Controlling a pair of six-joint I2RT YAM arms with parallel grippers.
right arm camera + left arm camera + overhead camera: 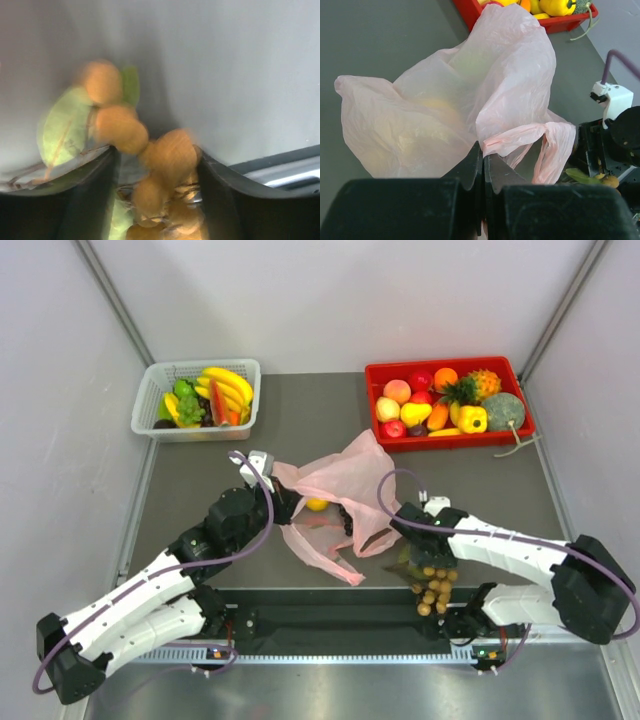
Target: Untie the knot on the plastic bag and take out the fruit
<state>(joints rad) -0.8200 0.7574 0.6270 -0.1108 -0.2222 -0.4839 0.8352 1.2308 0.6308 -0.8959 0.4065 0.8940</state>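
The pale-pink plastic bag [345, 480] lies crumpled mid-table, its mouth toward the front left. My left gripper [285, 502] is shut on the bag's film at its left edge. In the left wrist view the jaws [483, 159] meet on a fold of the bag [470, 85], and a loose handle loop [552, 147] hangs to the right. No knot shows. A yellow fruit [316, 504] and dark grapes [347, 516] sit in the bag. My right gripper [425, 558] is closing on tan grapes [433, 590] with a green leaf, outside the bag. They show in the lower middle and left of the right wrist view [167, 155].
A white mesh basket [150, 390] with bananas and green pieces stands at the back left. A red tray [440, 443] full of fruit stands at the back right. A black rail [340, 620] runs along the near edge between the arm bases.
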